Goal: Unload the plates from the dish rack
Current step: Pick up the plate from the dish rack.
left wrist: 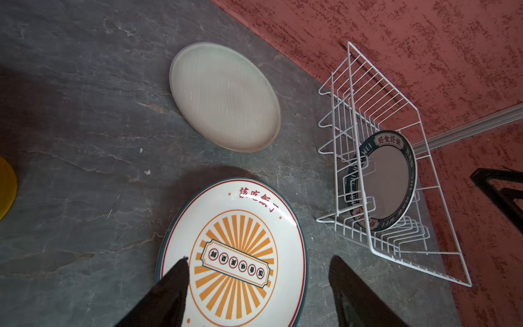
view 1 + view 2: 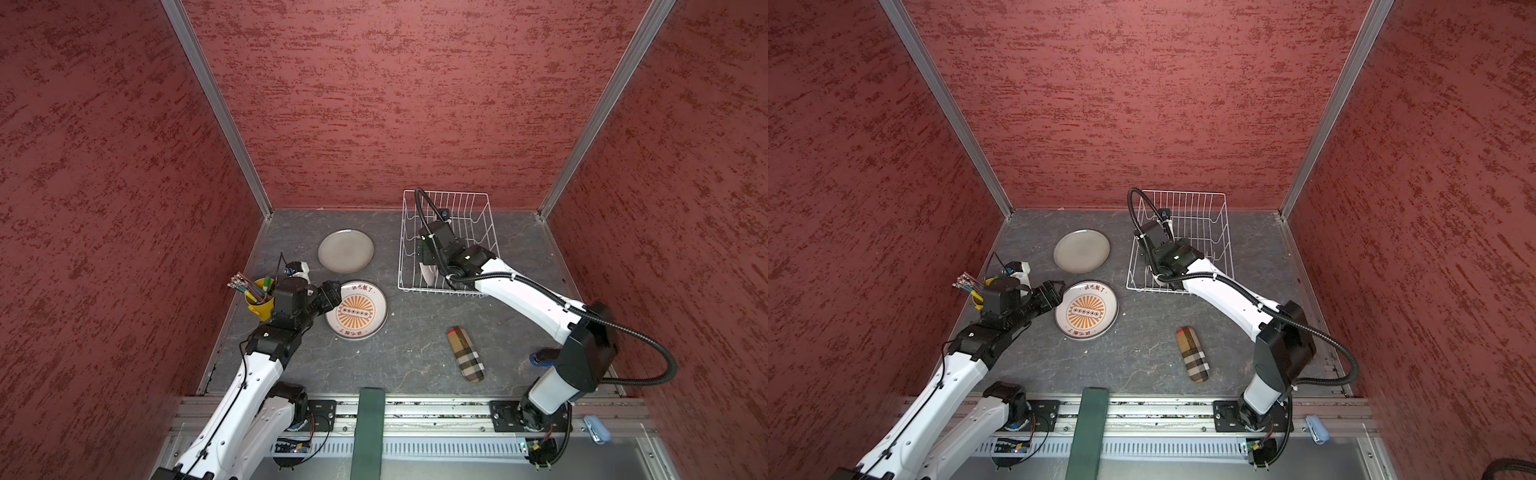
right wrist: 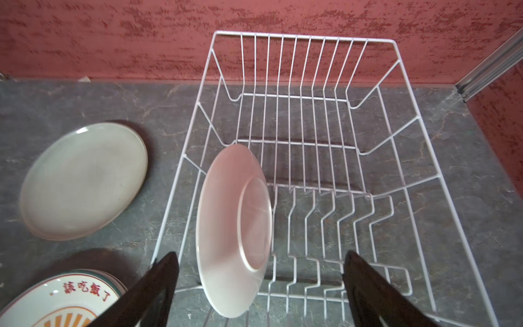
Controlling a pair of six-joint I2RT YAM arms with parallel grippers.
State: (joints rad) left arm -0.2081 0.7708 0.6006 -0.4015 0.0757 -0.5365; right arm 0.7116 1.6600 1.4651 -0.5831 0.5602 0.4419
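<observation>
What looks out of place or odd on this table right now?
A plaid case lies on the table and a yellow pen cup stands at its left edge; neither belongs with dishes. Small white flecks lie near the sunburst plate. Nothing looks spilled or broken.

White-shelled arms, black joint housings, ribbed black cable conduit, green lights.

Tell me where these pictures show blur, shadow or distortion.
Right wrist view: blur softens the racked plate and the grey plate. Left wrist view: sharp, with a shadow on the table beside the sunburst plate. In both top views the posts splay outward.
</observation>
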